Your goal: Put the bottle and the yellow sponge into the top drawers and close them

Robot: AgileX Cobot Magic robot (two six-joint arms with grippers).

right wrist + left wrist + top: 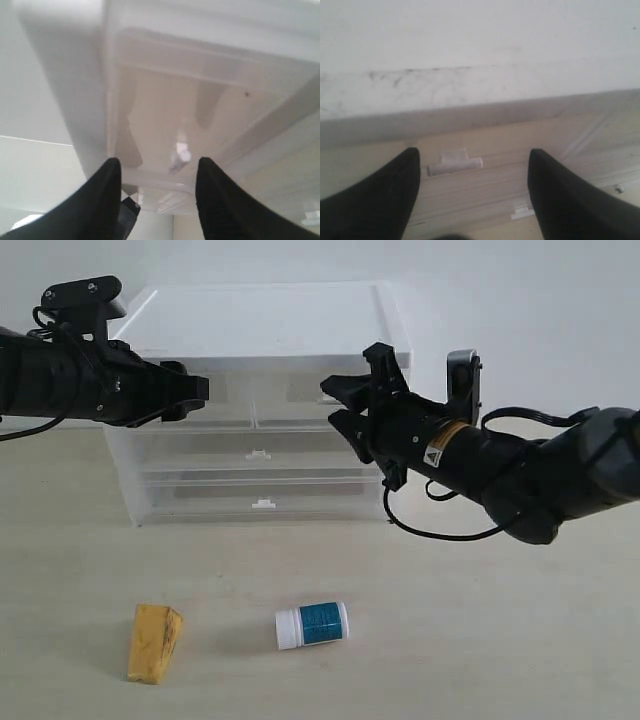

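Lying flat, bottle (312, 625) with cap toward yellow sponge (153, 642), left hand (198, 395) and right hand (330, 403) agape

A pale beige tabletop (480, 640) stretches before me under soft, even light, with a plain white wall (520, 300) rising behind it. In front of that wall stands a translucent white plastic storage cabinet (270, 315) with a flat lid. Its two full-width translucent drawers (300, 455) are shut, each with a small white tab handle. Shadows on the surface are faint.
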